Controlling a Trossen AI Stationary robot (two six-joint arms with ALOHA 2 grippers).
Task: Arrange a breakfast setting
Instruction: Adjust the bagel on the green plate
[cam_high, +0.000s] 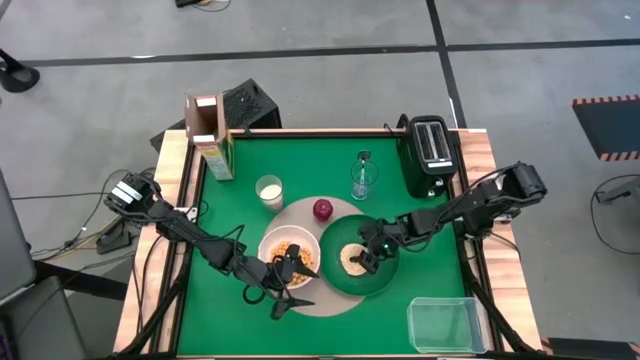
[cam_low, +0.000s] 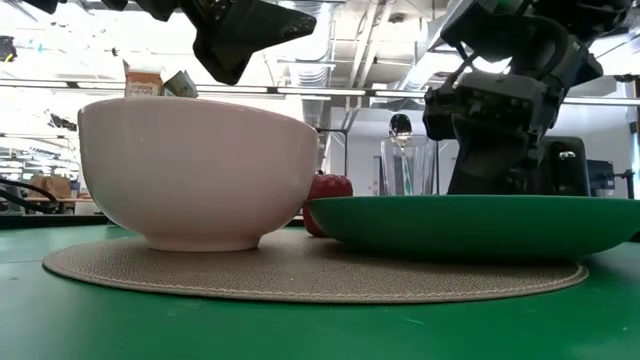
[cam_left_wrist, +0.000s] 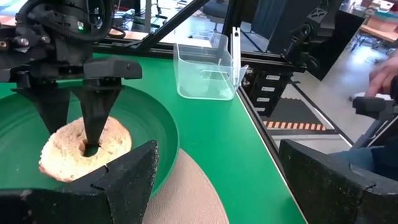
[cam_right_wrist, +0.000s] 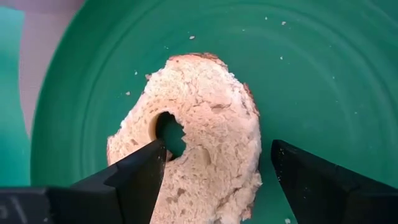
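On the one green plate (cam_high: 385, 276) lies one round bread (cam_high: 352, 258).

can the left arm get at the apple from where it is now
Probably yes, but not straight. The left gripper sits at the near edge of the mat, jaws open, with the white bowl between it and the apple. Going up and over the bowl looks free; the right gripper is over the plate.

light was even and bright from overhead, with soft shadows on the desk (cam_high: 250, 160). in the low view ceiling lamps glared behind the bowl (cam_low: 195, 170), which loomed large and slightly soft. the bread (cam_right_wrist: 199, 143) showed sharp, the near fingers (cam_right_wrist: 124, 180) blurred.
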